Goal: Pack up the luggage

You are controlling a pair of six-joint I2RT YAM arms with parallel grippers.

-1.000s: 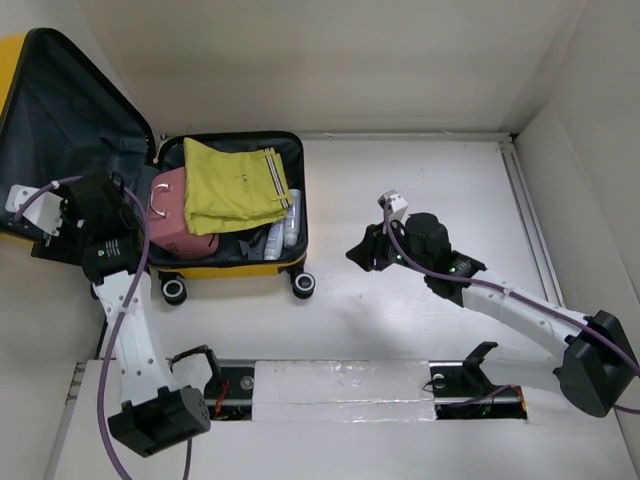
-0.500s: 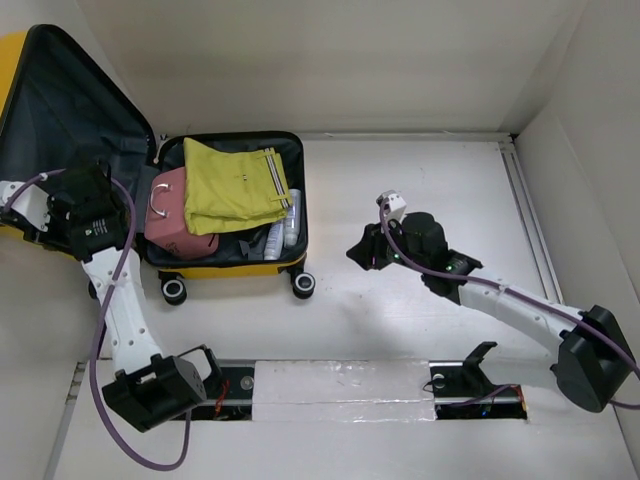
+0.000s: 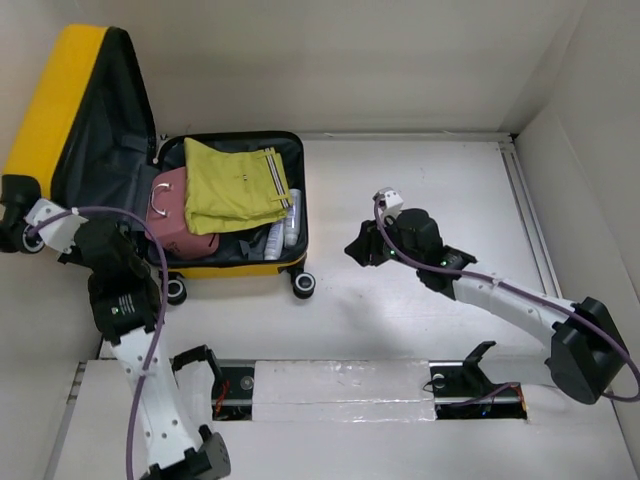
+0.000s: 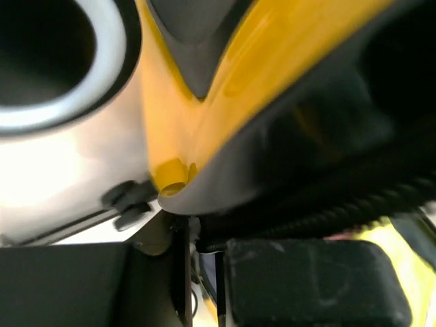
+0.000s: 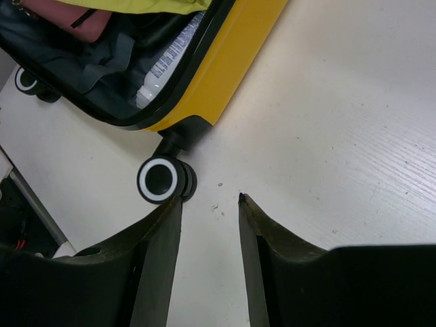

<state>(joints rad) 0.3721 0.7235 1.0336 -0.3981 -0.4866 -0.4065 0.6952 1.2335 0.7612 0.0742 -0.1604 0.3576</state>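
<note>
The luggage [image 3: 232,268] is seen at the far left of the bench [image 3: 430,190], its base lying open and its lid [image 3: 60,110] raised at a tilt on the left side. The base is filled with a yellow garment [image 3: 232,185], a pink case [image 3: 172,215] and some bottles [image 3: 286,225] along the right edge.

The left claw [image 3: 40,228] is closed at the near corner of the lid, and the rim [image 4: 225,170] appears to be pinched in it (the wrist view is too close to show the contact cleanly). The right claw [image 5: 210,231] is held partly open over bare bench, just right of a near wheel [image 5: 161,180], with nothing between its fingers.

The step in hand is judged to be the closing of the lid. For it to go well, the pinched corner should be carried in an arc about the hinge, not pushed straight across, so that the rim is not twisted out of the grip. The garment and bottles should be watched near the zip line. Anything standing proud could be pressed down by the right claw before the lid is lowered. The base may slide on its wheels, so a steadying touch on its right side would be well placed.
</note>
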